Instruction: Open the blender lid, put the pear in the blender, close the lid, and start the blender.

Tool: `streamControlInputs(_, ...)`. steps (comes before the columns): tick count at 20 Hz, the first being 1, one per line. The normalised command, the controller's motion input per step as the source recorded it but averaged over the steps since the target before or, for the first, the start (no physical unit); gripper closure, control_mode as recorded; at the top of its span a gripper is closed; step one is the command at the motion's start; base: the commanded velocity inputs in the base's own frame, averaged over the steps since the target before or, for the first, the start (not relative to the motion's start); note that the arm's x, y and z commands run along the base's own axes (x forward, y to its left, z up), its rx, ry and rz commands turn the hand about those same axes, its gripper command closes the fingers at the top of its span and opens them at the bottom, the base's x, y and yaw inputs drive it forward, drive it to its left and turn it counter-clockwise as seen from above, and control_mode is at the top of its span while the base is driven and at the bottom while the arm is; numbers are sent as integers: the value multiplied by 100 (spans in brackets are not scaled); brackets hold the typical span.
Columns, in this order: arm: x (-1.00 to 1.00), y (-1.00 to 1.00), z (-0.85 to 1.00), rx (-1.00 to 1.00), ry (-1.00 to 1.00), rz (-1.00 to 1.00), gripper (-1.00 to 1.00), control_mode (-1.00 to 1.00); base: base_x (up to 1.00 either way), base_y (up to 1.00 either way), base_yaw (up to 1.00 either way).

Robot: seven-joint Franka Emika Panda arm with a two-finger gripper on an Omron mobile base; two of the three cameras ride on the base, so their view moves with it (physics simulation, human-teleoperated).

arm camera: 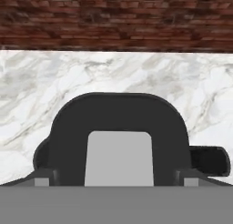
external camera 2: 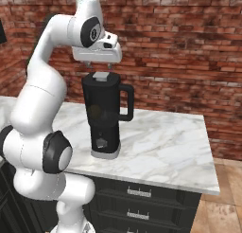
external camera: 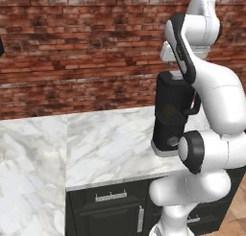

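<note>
The black blender (external camera 2: 105, 114) stands upright on the marble counter (external camera 2: 165, 142), its looped handle (external camera 2: 126, 102) pointing right. The blender lid (external camera 2: 100, 76) lies flat on the jar with its light-grey cap up. Through the dark jar wall a dim brownish rounded shape (external camera 2: 96, 112) shows, which looks like the pear. My gripper (external camera 2: 98, 65) hangs open a little above the lid, with nothing between its fingers. In the hand view the lid (arm camera: 118, 114) and its grey cap (arm camera: 118, 155) lie straight below, with the fingertips (arm camera: 42, 180) spread to either side. From the left, the arm covers part of the blender (external camera: 169, 116).
A brick wall (external camera 2: 179, 47) backs the counter. The counter ends at a right edge (external camera 2: 210, 156), and dark drawers (external camera 2: 137, 199) sit below. A wide stretch of bare marble (external camera: 96, 144) lies left of the blender. A grey knob (external camera 2: 101, 142) sits on the blender base.
</note>
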Motion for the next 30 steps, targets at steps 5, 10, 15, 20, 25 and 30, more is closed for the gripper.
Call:
streamControlInputs(5,-67,1,16,0,-27,3,-100,-100,0,0,0)
streamControlInputs(10,-97,0,-8,4,-19,10,-100,-100,0,0,0)
streamControlInputs(15,-94,0,-35,9,-16,14,-100,-100,0,0,0)
streamControlInputs(20,-64,0,-55,10,-15,21,-100,-100,0,0,0)
streamControlInputs(25,-34,0,-63,12,-16,26,-100,-100,0,0,0)
streamControlInputs(30,-19,0,-59,8,-16,29,-100,-100,0,0,0)
